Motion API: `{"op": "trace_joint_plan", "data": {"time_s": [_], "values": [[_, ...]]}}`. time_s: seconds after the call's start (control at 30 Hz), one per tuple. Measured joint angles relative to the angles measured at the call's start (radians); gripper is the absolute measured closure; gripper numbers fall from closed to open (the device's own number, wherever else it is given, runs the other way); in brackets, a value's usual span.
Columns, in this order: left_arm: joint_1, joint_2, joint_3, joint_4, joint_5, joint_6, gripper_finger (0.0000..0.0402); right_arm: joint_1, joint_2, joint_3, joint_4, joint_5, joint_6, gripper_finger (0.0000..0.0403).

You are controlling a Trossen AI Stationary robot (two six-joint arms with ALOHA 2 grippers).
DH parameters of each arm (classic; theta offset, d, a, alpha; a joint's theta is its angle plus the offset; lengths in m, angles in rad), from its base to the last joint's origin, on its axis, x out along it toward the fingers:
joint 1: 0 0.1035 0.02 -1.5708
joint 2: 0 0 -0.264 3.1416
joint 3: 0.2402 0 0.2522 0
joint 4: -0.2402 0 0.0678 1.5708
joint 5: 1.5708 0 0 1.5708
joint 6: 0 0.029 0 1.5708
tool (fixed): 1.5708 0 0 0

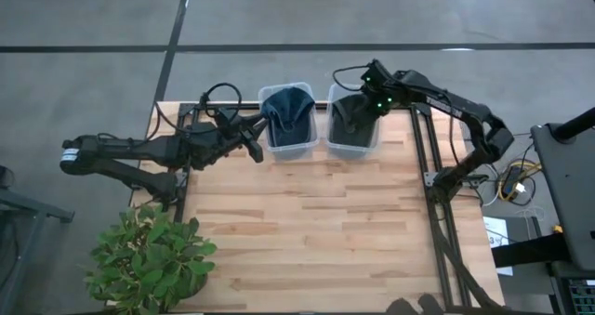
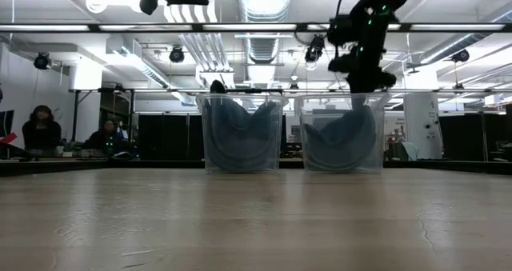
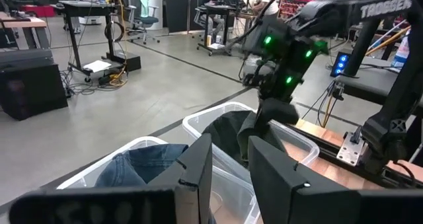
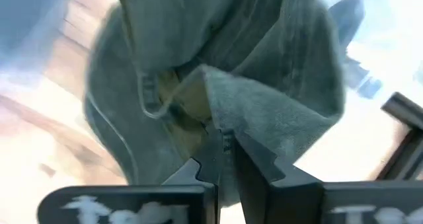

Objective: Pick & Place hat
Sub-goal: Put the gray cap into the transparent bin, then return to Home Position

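The right pincer point(image 4: 225, 148) is clamped on the dark grey hat point(image 1: 353, 120) inside the right clear bin point(image 1: 353, 150); a blue hat point(image 1: 286, 111) fills the left bin point(image 1: 288, 152). The left pincer point(image 1: 253, 138) hovers beside it, jaws partly apart.

You are looking at two bins sitting side by side at the bench's point(image 1: 307, 231) far edge: the left bin point(image 1: 286, 122) holding one hat point(image 1: 286, 109), the right bin point(image 1: 352, 124) holding another hat point(image 1: 351, 117). A plant point(image 1: 149, 257) is sitting at the near left corner.
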Motion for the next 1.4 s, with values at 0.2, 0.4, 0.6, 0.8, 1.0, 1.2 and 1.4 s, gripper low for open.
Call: {"op": "trace_joint_plan", "data": {"time_s": [0.2,0.4,0.6,0.8,1.0,1.2,1.4], "values": [[0.000,0.000,-0.006,-0.008,0.000,-0.007,0.0310,0.052,-0.175,0.019,0.016,0.004,-0.070,0.0376],[0.000,0.000,-0.006,-0.023,0.000,-0.024,0.0310,0.105,-0.452,-0.004,0.047,-0.030,-0.188,0.0376],[0.000,-0.015,-0.006,-0.067,0.026,-0.076,0.0310,0.150,-0.730,-0.060,0.073,-0.273,-0.213,0.0376],[0.000,-0.068,-0.007,-0.183,0.124,-0.040,0.0310,0.157,-0.958,-0.123,0.069,-0.317,-0.087,0.0376],[0.000,-0.211,-0.063,-0.203,0.206,-0.001,0.0310,0.157,-1.189,-0.253,0.091,-0.383,-0.088,0.0376],[-0.001,-0.410,-0.250,-0.164,0.267,-0.008,0.0310,0.157,-1.396,-0.422,0.225,-0.540,-0.024,0.0376],[-0.001,-0.545,-0.457,-0.029,0.366,-0.010,0.0310,0.156,-1.536,-0.540,0.242,-0.544,0.091,0.0376]]}}
